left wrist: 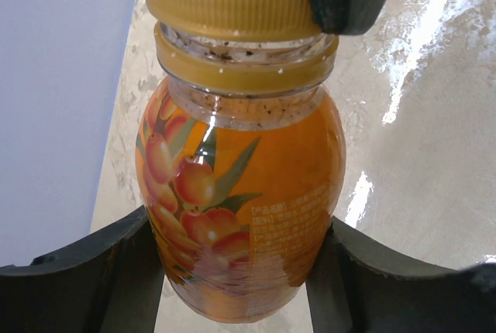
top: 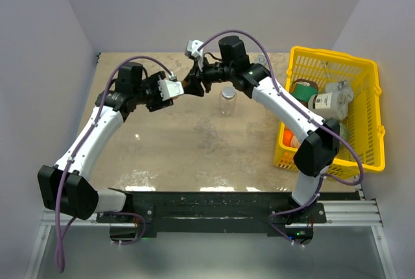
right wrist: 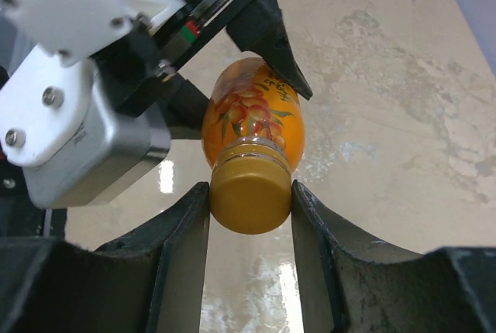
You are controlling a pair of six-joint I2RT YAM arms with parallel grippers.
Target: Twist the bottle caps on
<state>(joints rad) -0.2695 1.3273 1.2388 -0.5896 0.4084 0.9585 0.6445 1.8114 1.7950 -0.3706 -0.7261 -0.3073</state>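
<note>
Left tool (left wrist: 240,263) clenched on orange bottle (left wrist: 248,186), held above the counter (top: 188,143); bottle base visible in left wrist view. Right tool (right wrist: 249,193) clamped on yellow-orange cap (right wrist: 249,207) at the neck; how far it is threaded is not discernible. Clear bottle (top: 227,100) upright on counter beside the tools, silver lid on.

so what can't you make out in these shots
- Top view: orange juice bottle hidden between left gripper and right gripper.
- Left wrist: yellow screw cap, top cut off by frame edge.
</note>
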